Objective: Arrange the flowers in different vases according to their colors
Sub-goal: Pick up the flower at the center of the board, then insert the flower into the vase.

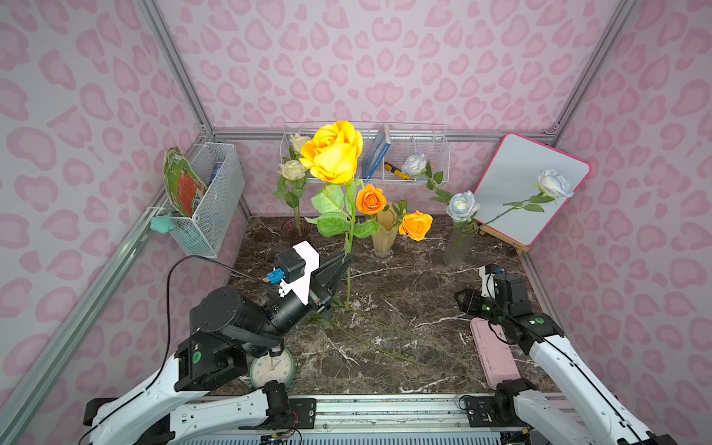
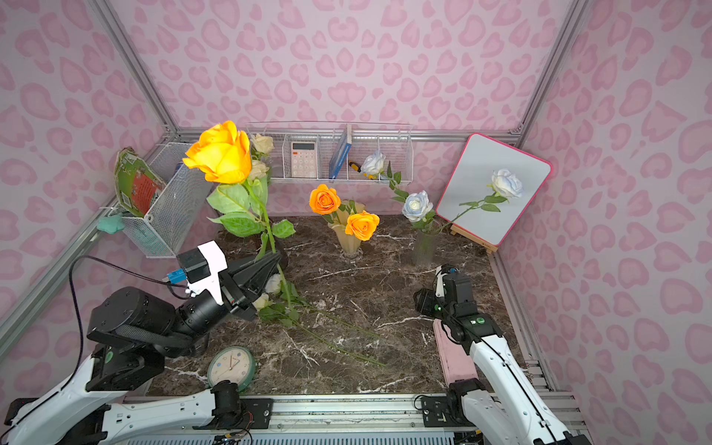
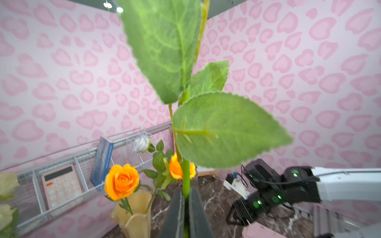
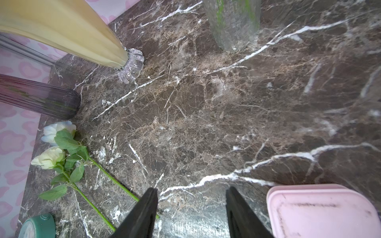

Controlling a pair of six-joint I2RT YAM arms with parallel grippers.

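yellow vase [image 1: 384,239] holds two orange roses [image 1: 370,199] (clear vase [image 1: 457,246]: blue-white ones).

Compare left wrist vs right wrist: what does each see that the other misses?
Left wrist only: the left gripper shut on the yellow rose's stem, the calculator, two orange roses in the yellow vase.

Right wrist only: two pale roses lying on the table, the purple vase.

Both: the yellow vase, the marble table.

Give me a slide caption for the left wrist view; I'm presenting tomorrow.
Left gripper shut on a yellow rose's stem, near the yellow vase holding two orange roses.
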